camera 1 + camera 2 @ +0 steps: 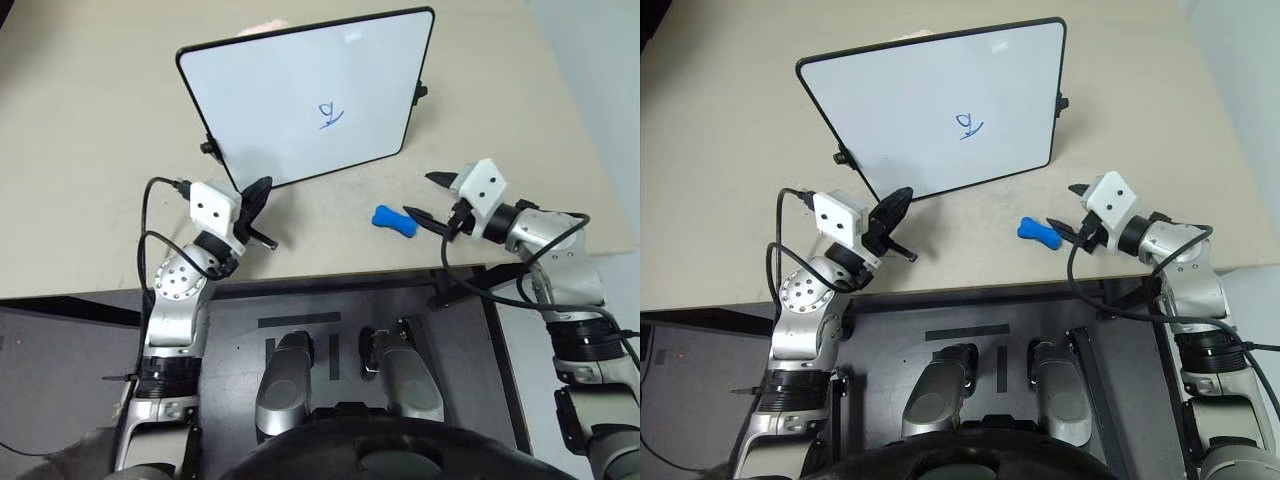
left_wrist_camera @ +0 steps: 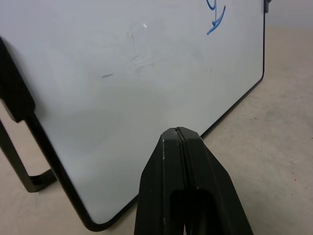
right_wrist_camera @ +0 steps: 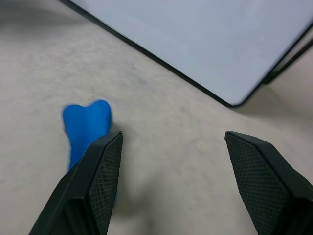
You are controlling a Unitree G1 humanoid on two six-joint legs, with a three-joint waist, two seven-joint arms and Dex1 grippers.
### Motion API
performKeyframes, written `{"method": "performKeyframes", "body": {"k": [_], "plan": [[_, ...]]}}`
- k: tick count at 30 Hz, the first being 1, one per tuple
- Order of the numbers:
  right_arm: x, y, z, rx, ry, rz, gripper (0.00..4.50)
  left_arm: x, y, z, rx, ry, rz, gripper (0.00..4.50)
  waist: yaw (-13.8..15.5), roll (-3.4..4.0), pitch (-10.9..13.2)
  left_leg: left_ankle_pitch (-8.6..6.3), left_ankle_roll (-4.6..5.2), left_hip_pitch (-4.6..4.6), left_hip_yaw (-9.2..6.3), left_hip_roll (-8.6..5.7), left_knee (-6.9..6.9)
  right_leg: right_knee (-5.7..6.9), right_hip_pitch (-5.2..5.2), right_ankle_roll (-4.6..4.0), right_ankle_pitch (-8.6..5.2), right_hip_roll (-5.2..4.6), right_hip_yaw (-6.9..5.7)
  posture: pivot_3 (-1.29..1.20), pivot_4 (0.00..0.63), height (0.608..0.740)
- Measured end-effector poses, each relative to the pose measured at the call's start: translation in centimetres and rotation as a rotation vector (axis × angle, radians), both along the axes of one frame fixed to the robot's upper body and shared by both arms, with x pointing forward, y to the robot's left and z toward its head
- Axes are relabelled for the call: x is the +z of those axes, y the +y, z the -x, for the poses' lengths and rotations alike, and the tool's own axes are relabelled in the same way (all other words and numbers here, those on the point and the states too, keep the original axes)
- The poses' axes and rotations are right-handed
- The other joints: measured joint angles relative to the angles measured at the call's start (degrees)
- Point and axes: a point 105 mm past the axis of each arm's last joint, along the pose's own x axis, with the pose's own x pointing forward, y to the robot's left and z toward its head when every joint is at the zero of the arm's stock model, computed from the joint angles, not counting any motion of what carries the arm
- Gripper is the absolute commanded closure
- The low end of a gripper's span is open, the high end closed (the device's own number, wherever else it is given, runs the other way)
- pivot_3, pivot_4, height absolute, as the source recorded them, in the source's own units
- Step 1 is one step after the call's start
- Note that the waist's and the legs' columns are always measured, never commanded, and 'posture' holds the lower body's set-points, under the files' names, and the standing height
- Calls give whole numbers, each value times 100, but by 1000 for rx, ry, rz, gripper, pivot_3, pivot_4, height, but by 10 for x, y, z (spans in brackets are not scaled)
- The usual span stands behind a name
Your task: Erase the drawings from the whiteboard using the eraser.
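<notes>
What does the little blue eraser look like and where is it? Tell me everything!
The eraser is small, bright blue and shaped like a bone: fat at both ends, narrow in the middle. It looks smooth and solid. It lies flat on the beige table, in front of the whiteboard near its right lower corner, apart from it. The right pincer stands open close beside it, one finger next to it. Nothing holds it.

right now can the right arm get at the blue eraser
Probably yes. The right end effector is open and sits just beside the eraser, which lies flat on the table in front of the whiteboard. Nothing lies between them; one finger is already alongside it.
</notes>
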Motion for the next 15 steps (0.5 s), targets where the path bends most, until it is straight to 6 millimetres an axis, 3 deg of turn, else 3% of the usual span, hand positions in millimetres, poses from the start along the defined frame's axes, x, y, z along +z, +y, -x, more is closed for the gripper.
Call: {"method": "performKeyframes", "body": {"k": [15], "plan": [[5,-6,1,6,6,22,989,-1,-15,-1,-28,-6,37,4500,3,0,0,-1,-1,-1,1,0,0,-1,0,2,-1,0,0,0,150,740]]}}
